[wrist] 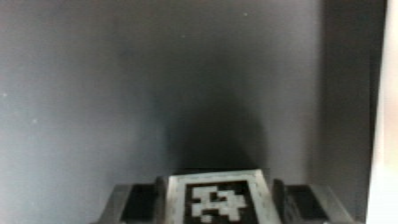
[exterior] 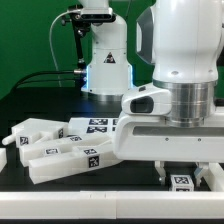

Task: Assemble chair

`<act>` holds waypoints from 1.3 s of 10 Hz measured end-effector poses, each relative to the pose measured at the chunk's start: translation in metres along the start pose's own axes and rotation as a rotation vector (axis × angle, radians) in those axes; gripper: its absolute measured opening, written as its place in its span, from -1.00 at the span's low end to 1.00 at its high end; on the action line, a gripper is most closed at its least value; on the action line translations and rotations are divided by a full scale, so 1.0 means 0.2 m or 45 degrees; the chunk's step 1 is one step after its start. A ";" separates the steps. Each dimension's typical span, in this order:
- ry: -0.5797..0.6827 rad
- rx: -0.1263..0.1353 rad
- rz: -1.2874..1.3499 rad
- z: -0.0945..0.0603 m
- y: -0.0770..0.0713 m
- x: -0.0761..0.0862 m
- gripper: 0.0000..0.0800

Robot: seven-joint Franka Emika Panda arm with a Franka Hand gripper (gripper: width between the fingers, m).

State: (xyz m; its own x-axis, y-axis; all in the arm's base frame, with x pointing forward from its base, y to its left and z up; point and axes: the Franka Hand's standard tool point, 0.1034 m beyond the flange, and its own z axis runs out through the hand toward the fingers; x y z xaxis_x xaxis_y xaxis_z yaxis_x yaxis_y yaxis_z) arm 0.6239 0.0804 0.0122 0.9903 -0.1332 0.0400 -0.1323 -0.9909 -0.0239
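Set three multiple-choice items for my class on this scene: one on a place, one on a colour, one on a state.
1. In the exterior view, where do most chair pieces lie, relative to the arm?
A on top of it; B at the exterior view's left of it; C hanging from it.
2. The table top is:
A black; B red; C yellow.
3. Most chair pieces are:
A joined into a standing chair; B held in the air; C lying on the table.

Answers: B, the pile sits to the left of the arm; A, the surface under the pieces is black; C, separate pieces lie low and nothing stands built.
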 end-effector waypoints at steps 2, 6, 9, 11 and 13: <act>-0.001 0.003 0.010 -0.01 0.00 -0.01 -0.30; -0.070 0.027 0.077 -0.25 0.08 -0.39 -0.30; -0.073 0.026 0.105 -0.31 0.06 -0.43 -0.30; -0.076 0.025 0.105 -0.31 0.06 -0.44 -0.30; -0.078 0.025 0.081 -0.30 0.10 -0.49 -0.29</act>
State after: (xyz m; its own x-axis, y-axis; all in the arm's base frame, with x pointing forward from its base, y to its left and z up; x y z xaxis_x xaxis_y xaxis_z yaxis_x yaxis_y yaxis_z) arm 0.5226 0.0728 0.0677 0.9808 -0.1937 -0.0234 -0.1946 -0.9799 -0.0443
